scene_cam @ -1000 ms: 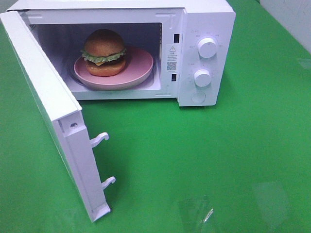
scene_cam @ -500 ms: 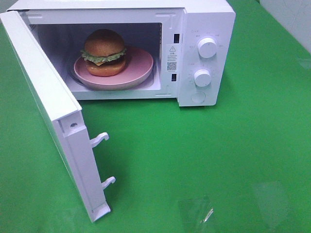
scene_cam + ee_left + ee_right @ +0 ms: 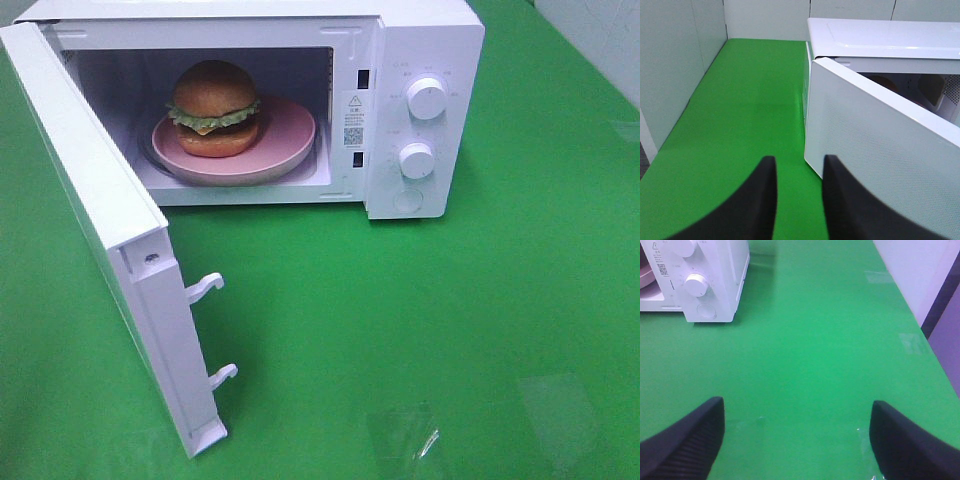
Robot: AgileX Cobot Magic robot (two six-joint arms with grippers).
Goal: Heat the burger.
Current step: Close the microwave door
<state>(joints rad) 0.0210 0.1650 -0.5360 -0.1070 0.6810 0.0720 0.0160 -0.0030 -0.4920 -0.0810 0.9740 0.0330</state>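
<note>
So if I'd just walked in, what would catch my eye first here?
Probably the white microwave at the back of the bright green table, with its door swung wide open on the left of the high view. Inside it, a burger with a glossy bun and frilly lettuce sits on a pink plate.

Microwave top got cropped in the overhead shot, and its sticker print was too tiny to read. Left wrist: door blocked most of the cavity, left gripper fingers ran off-frame, blurry.
</note>
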